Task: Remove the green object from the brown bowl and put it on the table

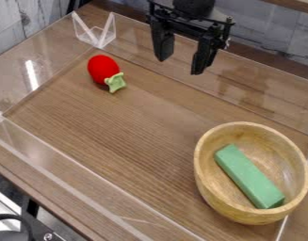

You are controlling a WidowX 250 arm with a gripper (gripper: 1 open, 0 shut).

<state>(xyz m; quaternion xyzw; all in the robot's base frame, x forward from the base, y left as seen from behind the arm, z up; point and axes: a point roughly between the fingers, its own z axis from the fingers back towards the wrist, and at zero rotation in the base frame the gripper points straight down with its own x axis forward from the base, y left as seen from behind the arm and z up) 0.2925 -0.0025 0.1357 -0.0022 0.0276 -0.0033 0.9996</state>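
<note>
Since green object (250, 175) lies flat inside brown bowl (253, 172), pick not started. Gripper (182, 58) spread wide, empty, well apart at table (131, 122) far edge. Next: move over bowl, descend, align with block.

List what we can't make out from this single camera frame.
- Black gripper: jaws stand open; the arm above it is cut off by the top edge.
- Flat light green block in the round tan wooden bowl: its underside and the bowl floor beneath are hidden by the block.
- Red strawberry toy: too small for surface detail.
- Brown wood-grain table: its near left corner runs out of frame.
</note>
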